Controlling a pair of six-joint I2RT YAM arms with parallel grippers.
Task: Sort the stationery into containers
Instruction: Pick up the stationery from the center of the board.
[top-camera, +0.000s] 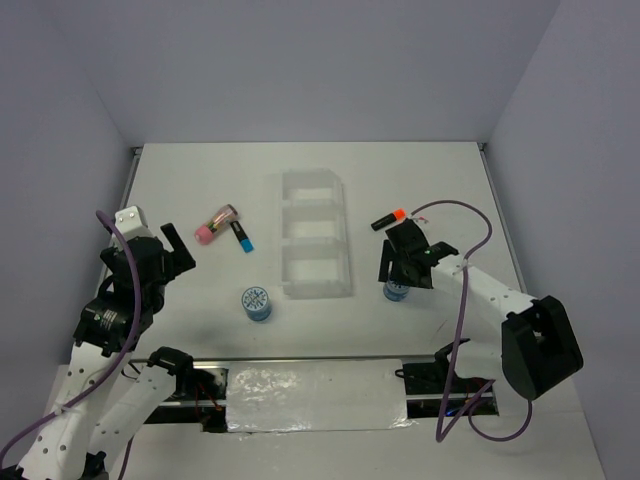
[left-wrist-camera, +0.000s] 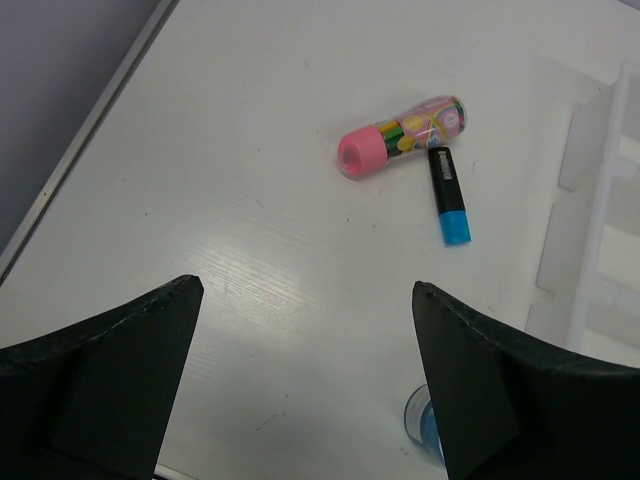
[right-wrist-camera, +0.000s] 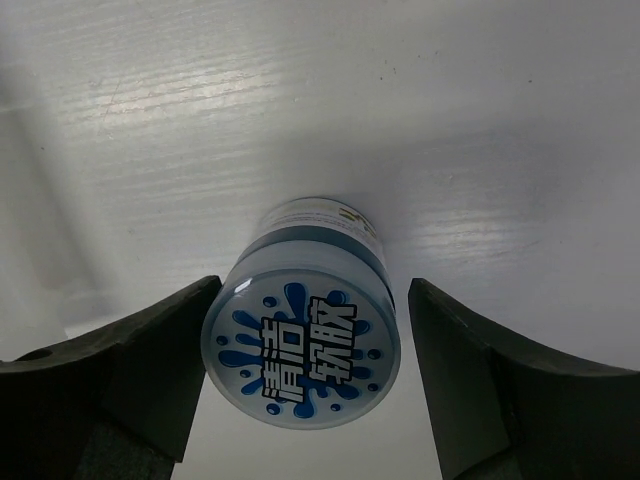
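- Right fingers (right-wrist-camera: 150, 360) are spread wide, straddling the upright blue-and-white jar (right-wrist-camera: 300, 345) at the tray's (top-camera: 283, 250) 4 o'clock; the jar looks not yet clamped.
- Left fingers (left-wrist-camera: 100, 370) are wide and empty, with the pink tube (left-wrist-camera: 402, 135) at their 1 o'clock.

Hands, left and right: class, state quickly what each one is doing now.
Left hand: open, holding nothing.
Right hand: open, one finger on each side of a blue-and-white jar, not yet closed on it.
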